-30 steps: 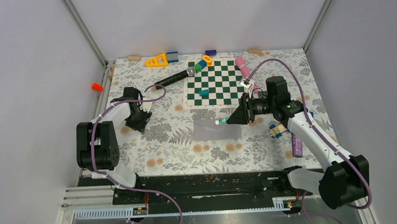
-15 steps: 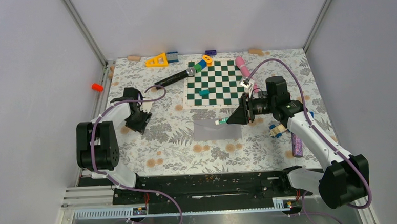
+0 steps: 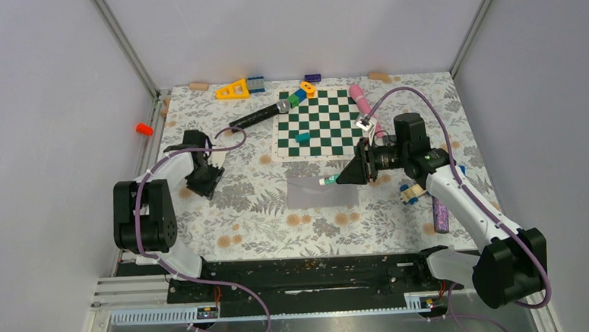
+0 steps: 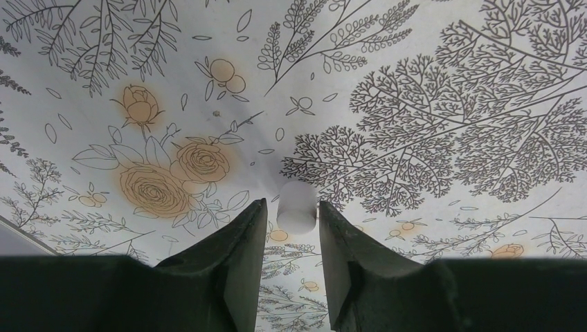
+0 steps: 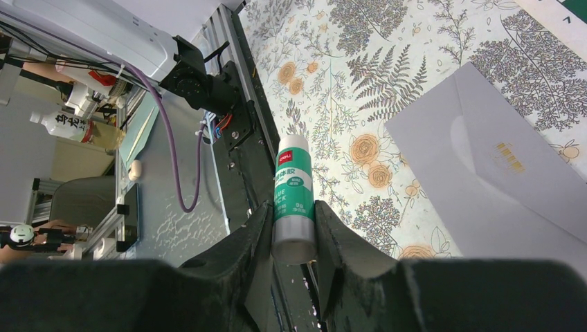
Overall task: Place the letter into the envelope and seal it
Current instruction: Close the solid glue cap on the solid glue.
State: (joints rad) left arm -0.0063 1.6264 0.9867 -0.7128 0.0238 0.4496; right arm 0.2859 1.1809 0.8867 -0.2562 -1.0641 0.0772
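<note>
The light grey envelope (image 3: 322,190) lies flat on the floral cloth in the middle of the table, and it also fills the right of the right wrist view (image 5: 498,173). The letter is out of view. My right gripper (image 3: 338,180) hovers over the envelope's right end, shut on a green-and-white glue stick (image 5: 292,194) whose white end points left (image 3: 326,181). At the left, my left gripper (image 3: 203,180) is down at the cloth. Its jaws stand narrowly open around a small white cap (image 4: 297,197), the right finger (image 4: 339,249) touching it and a slim gap on the left.
A green chessboard (image 3: 318,124) lies behind the envelope, with a black microphone (image 3: 258,116) to its left and a pink tube (image 3: 359,98) to its right. Small blocks line the back wall. A purple stick (image 3: 440,215) and a wooden piece (image 3: 411,192) lie beside the right arm.
My left gripper's jaws have narrowed around the white cap. The right arm and the glue stick have barely moved.
</note>
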